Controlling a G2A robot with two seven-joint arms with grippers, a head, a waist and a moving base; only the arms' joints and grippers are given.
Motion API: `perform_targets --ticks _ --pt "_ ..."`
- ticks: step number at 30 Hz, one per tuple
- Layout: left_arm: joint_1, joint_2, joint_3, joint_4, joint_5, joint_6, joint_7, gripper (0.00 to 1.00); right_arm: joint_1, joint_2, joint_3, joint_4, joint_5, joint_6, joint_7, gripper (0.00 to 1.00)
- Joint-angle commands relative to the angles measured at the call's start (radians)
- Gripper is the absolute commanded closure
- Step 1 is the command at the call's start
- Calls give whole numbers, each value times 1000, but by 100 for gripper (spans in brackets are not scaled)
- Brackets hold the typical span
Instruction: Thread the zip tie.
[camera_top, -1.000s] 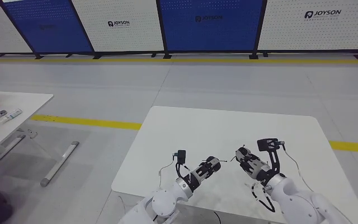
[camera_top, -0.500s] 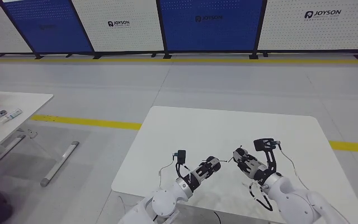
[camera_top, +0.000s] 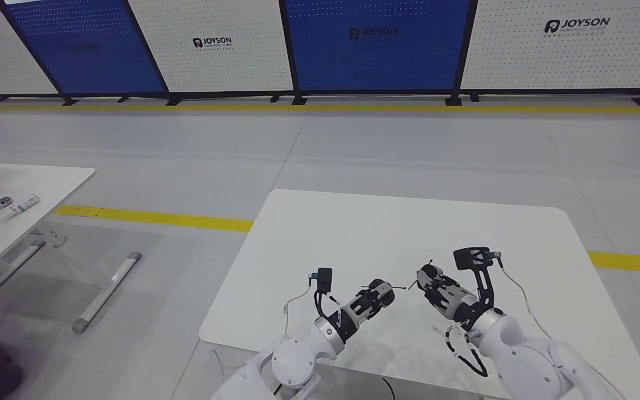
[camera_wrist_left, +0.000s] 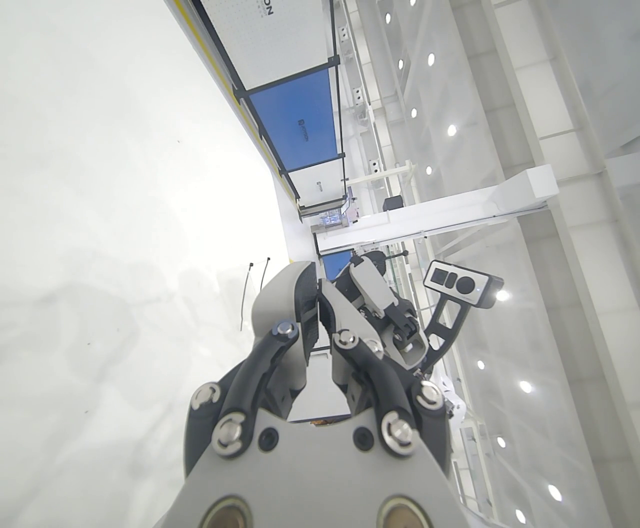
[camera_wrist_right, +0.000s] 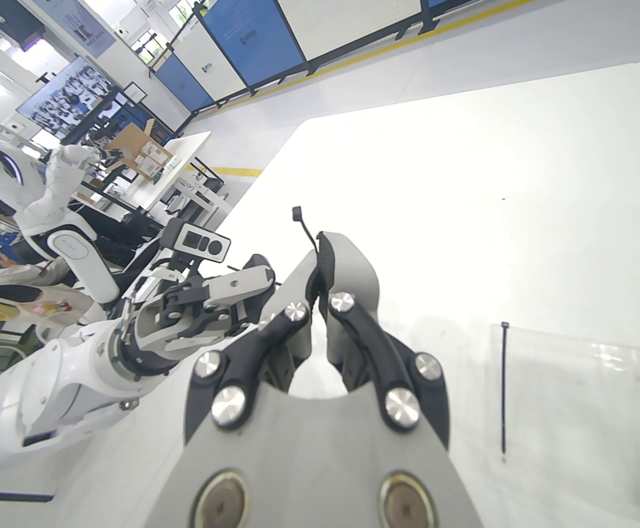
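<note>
While both arms sit low over the white table (camera_top: 400, 225), near 6 o'clock on its top as seen from above, the left gripper (camera_top: 380, 292) and the right gripper (camera_top: 431, 277) face each other tip to tip. The right one is at about 2 o'clock from the left and just beside it. The right gripper is clenched on the black zip tie (camera_wrist_right: 302, 225): the strap runs in between its pads, and the square head sticks out past the fingertips, clear of the tabletop. The left gripper has its pads pressed together. I cannot tell whether any strap lies between them. In the top view, a thin dark line spans the small gap between the two tips. A spare tie (camera_wrist_right: 503, 390) lies straight on a clear sheet (camera_wrist_right: 575, 360) on the table, well apart from the held one. In the left wrist view, two thin black ties (camera_wrist_left: 244, 300) lie flat on the table just beyond the left gripper.
</note>
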Motion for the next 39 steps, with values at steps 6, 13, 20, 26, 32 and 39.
perform_targets --ticks 6,13,20,26,32,39 --pt "0 0 0 0 0 0 0 100 0 0 0 0 0 0 0 100" --pt "0 0 0 0 0 0 0 100 0 0 0 0 0 0 0 100" --pt "0 0 0 0 0 0 0 100 0 0 0 0 0 0 0 100" --pt "0 0 0 0 0 0 0 100 0 0 0 0 0 0 0 100" --pt "0 0 0 0 0 0 0 100 0 0 0 0 0 0 0 100" --pt "-9 1 -15 5 -14 -8 -13 100 -27 -6 42 17 49 -58 -90 100"
